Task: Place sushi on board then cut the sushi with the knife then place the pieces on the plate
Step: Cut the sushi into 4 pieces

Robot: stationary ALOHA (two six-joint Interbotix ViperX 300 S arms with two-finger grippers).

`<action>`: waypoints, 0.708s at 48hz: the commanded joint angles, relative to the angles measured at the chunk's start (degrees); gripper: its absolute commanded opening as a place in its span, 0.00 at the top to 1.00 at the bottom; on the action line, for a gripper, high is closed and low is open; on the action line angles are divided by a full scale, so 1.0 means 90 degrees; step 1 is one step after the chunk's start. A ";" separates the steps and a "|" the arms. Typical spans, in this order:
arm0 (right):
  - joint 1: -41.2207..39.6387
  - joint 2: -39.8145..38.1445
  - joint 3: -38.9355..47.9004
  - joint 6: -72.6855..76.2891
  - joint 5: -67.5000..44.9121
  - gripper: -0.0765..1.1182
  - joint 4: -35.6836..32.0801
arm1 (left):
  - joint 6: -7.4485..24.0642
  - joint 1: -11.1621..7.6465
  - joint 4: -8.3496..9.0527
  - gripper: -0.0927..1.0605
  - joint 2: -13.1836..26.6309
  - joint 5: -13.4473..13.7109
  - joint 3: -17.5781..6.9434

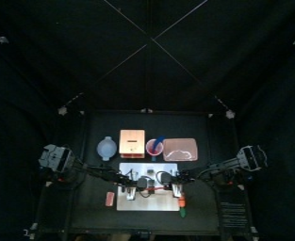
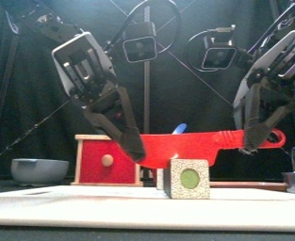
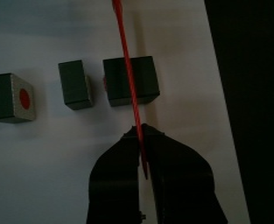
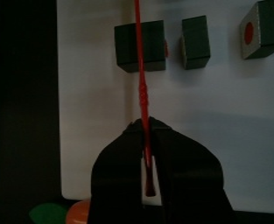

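Both grippers hold a red toy knife (image 2: 200, 144) level above the white cutting board (image 2: 61, 202). My left gripper (image 2: 135, 151) is shut on the blade's tip and my right gripper (image 2: 253, 141) is shut on the handle end. In the front view one dark green sushi block (image 2: 188, 179) stands on the board right under the blade. In the left wrist view the knife (image 3: 127, 70) runs edge-on across the thickest block (image 3: 129, 80). Beside it lie a thin slice (image 3: 73, 83) and an end piece (image 3: 13, 96) with a red centre. The right wrist view shows the same three pieces, knife (image 4: 139, 52) over the nearest block (image 4: 142, 45).
Behind the board stand a blue-grey bowl (image 1: 106, 146), a wooden box with a red drawer front (image 2: 106, 160), a red cup (image 1: 155, 146) with a blue knife, and the pink tray (image 1: 183, 149). Green and orange toy foods (image 4: 57, 213) lie off the board's edge near the front.
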 commanded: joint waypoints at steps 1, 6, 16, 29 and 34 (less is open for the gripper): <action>0.0117 0.0088 -0.0049 -0.0010 0.0029 0.65 0.0107 | 0.0020 -0.0039 -0.0107 0.59 0.0049 0.0049 -0.0049; 0.0215 0.0273 -0.0088 -0.0010 0.0020 0.65 0.0186 | 0.0029 -0.0068 -0.0244 0.59 0.0137 0.0049 -0.0068; 0.0391 0.0537 -0.0195 -0.0010 0.0029 0.65 0.0342 | 0.0029 -0.0166 -0.0469 0.59 0.0176 0.0049 -0.0068; 0.0586 0.0459 -0.0273 -0.0010 0.0059 0.65 0.0566 | 0.0029 -0.0342 -0.0674 0.59 0.0088 0.0049 -0.0078; 0.0586 0.0352 -0.0273 -0.0010 0.0059 0.65 0.0566 | 0.0039 -0.0352 -0.0664 0.59 0.0049 0.0049 -0.0078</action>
